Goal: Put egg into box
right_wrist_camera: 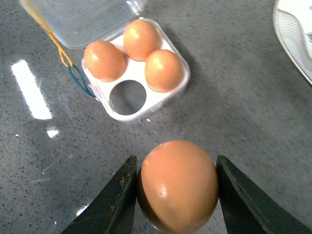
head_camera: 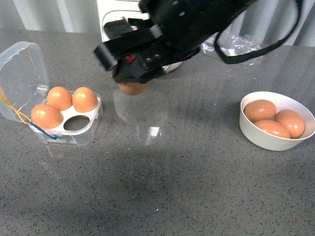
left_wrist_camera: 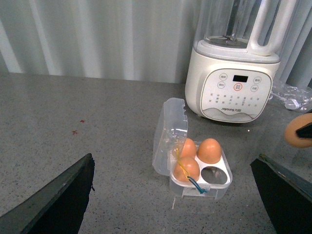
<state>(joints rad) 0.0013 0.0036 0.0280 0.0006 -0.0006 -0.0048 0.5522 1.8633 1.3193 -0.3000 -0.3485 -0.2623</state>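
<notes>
The right claw (right_wrist_camera: pixel 178 195) is closed on the egg (right_wrist_camera: pixel 178 183), one dark finger pressed to each side of the shell, so the egg sits snug between them. It hangs over the grey counter (head_camera: pixel 162 196), apart from the box (head_camera: pixel 74 136), on the side of the box that faces the white bowl (head_camera: pixel 266 140), and much nearer the box than the bowl. The box lies open, its clear lid (head_camera: pixel 22 73) swung back on the side away from the egg. Three of its four cells are filled with brown eggs (head_camera: pixel 59 97). The empty cell (head_camera: pixel 77 123) is the front one on the side nearer the held egg. A yellow rubber band (head_camera: pixel 15 110) and a blue rubber band (head_camera: pixel 49 135) trail from the box at its lid side. The bowl stands well apart from the box and holds three more eggs (head_camera: pixel 260 110). A white blender (left_wrist_camera: pixel 234 92) stands beyond the box, near it. The left claw (left_wrist_camera: pixel 174 161) is spread wide and grips nothing, with the box showing between its two dark fingers (left_wrist_camera: pixel 63 200).
</notes>
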